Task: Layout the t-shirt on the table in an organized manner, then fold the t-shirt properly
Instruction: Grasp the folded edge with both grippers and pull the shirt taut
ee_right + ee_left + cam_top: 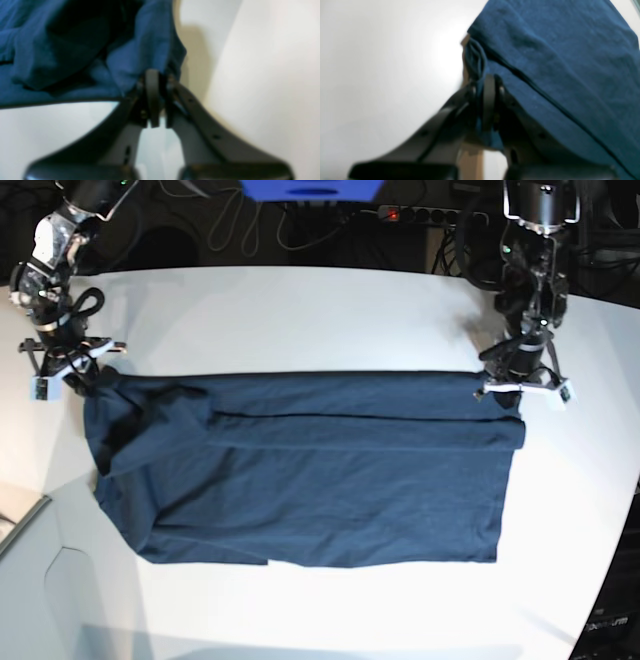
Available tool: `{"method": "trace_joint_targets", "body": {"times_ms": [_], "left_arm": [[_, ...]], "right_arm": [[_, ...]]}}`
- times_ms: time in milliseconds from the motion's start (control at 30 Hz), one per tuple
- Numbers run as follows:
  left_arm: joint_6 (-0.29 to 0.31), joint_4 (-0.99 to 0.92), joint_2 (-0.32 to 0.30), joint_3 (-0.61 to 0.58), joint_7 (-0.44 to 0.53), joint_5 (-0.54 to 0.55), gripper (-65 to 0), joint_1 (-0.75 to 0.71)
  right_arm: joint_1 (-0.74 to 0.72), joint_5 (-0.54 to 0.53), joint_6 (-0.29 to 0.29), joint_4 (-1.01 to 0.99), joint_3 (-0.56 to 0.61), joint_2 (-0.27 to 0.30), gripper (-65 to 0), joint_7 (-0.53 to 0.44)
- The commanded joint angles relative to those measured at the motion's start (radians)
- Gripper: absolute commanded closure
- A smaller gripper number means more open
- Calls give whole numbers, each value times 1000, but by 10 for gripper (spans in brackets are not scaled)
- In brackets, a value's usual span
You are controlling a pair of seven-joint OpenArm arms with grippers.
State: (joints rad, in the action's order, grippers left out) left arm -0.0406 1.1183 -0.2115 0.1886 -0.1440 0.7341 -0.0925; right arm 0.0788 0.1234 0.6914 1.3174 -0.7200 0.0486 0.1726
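So the shirt (310,470) was lying across the middle of the table (300,310), dark navy, spread out wide but not totally tidy. The far long edge ran pretty straight between my two grippers, and there was a lengthwise fold line a bit below it. The end by my right arm was bunched and rumpled, with loose folds piled up near the corner. The end by my left arm looked much flatter, with a squarer corner. The near edge sat well in from the table's curved front.

My left gripper (488,100) was clamped down on the shirt's far corner, with a little loop of hem poking up just past the fingertips. My right gripper (156,97) was pinched tight on the opposite far corner, where the cloth puffed up in thick folds right above the jaws. Both wrist views were blurry, so no finer detail there.

Around it: a pale grey box corner (20,525) past the table edge on my right side, and a power strip (425,215) with cables behind the table. Nothing was lying on the shirt itself.
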Motion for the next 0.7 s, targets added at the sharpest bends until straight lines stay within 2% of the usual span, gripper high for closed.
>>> {"method": "trace_joint_targets", "body": {"times_ms": [0,100,233,500,667], "left_arm": [[-3,38,-19,7,16,-1,-1,-19],[-3,130,-21,10,16,-1,-1,-60],[-5,197,-36,44,16,-1,-1,-102],[-3,216,-38,121,16,0,-1,-188],[-3,247,-33,124,16,0,-1,-255]], "right_arm": [[-4,-20,7,23,-10,17,0,-29],[11,-24,7,46,-25,38,0,-29],[42,-26,7,100,-34,40,0,-29],[85,-24,7,138,-33,43,0,-31],[148,-26,7,144,-16,24,0,-31]]}}
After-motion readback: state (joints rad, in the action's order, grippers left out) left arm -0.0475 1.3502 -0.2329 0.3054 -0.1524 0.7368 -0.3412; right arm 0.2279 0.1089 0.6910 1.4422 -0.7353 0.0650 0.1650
